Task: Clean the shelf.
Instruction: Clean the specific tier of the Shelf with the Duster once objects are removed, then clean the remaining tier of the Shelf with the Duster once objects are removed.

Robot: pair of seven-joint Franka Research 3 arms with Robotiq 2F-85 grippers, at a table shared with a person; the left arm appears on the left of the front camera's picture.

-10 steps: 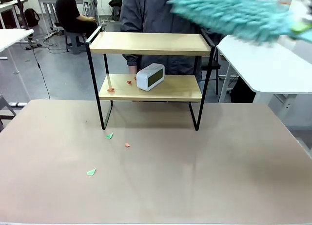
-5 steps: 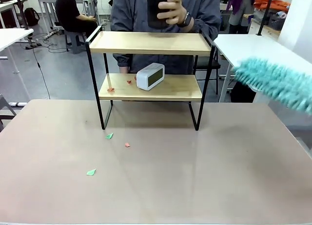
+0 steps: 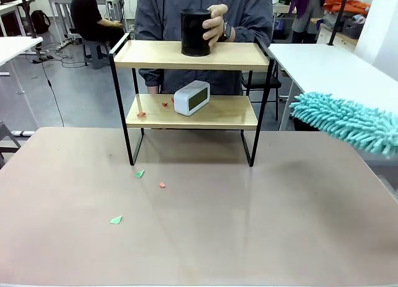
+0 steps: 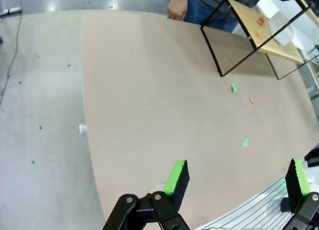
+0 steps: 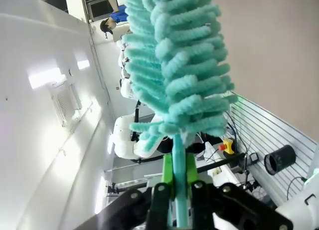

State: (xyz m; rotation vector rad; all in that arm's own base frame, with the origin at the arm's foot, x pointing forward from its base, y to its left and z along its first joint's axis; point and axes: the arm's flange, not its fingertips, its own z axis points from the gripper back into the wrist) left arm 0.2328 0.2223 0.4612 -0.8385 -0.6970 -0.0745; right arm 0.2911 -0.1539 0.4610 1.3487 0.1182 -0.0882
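- Pinching duster point(image 3: 348, 122) handle in right jaws, poised well right of shelf point(image 3: 189, 55) at counter's point(image 3: 249, 225) far middle.
- Hovering with left jaws spread.
- Likely next: sweeping scraps point(image 3: 142, 114) off lower board, avoiding clock point(image 3: 191, 98).

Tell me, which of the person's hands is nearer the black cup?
Their left hand: it grips the black cup on the shelf's top board. Their right hand hangs low beyond the table's far edge.
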